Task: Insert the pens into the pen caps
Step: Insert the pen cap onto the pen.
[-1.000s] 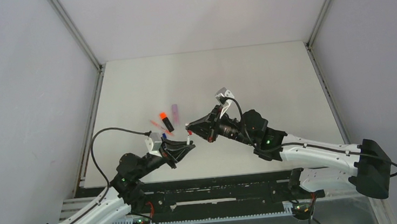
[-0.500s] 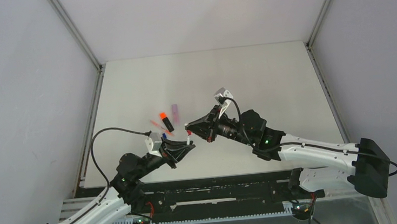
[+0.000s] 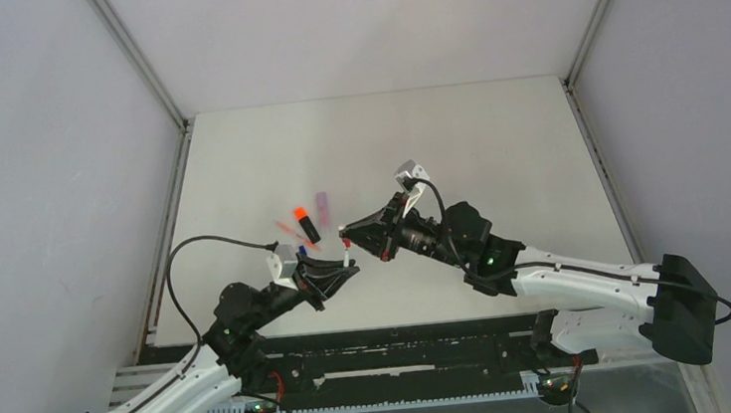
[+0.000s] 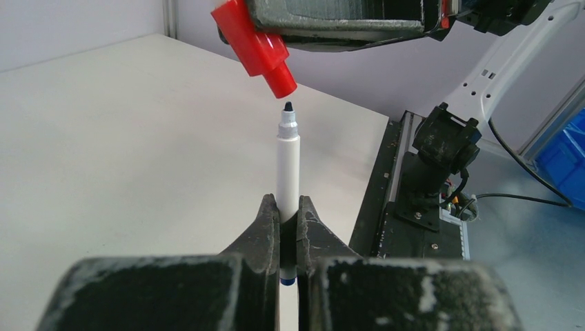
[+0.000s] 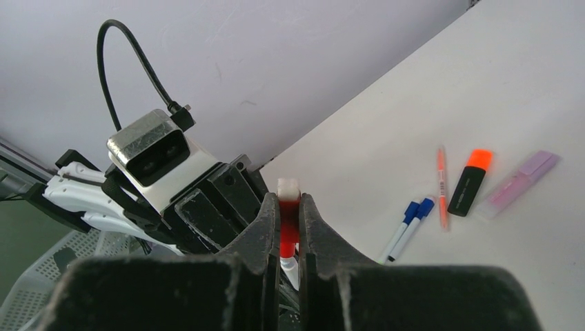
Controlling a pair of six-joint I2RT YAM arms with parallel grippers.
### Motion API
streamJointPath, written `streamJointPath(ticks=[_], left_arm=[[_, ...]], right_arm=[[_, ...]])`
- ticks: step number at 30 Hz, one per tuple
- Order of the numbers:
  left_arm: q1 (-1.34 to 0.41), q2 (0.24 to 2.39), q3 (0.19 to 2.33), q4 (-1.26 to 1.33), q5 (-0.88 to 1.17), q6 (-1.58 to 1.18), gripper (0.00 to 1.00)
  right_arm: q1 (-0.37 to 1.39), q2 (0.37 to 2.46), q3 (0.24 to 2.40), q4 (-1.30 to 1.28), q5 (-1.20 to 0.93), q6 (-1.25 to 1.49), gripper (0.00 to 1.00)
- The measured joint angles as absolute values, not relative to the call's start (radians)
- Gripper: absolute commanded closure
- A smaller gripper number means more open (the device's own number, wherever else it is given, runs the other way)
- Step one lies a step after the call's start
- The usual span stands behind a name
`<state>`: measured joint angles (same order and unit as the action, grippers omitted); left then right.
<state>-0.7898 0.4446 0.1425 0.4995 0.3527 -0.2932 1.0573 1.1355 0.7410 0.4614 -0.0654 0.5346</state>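
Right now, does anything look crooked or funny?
Yes. The red cap in the right hand hangs tilted and a bit to one side of the white pen, which the left hand holds upright. Nothing looks spilled or broken.

Both arms stretch high over the table, noses almost meeting. Left gripper aims right, jaws pinched tight on a pen; right gripper aims left (equally tight), clamping a cap.
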Motion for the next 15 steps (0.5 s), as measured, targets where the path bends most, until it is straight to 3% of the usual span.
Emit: streamJointPath(ticks=[15], left_arm=[[-0.794,0.442,0.142,0.5,0.352,-0.293,1.0]], right_arm=[[1.058,1.15,0.746,0.47,-0.077,0.535,1.0]])
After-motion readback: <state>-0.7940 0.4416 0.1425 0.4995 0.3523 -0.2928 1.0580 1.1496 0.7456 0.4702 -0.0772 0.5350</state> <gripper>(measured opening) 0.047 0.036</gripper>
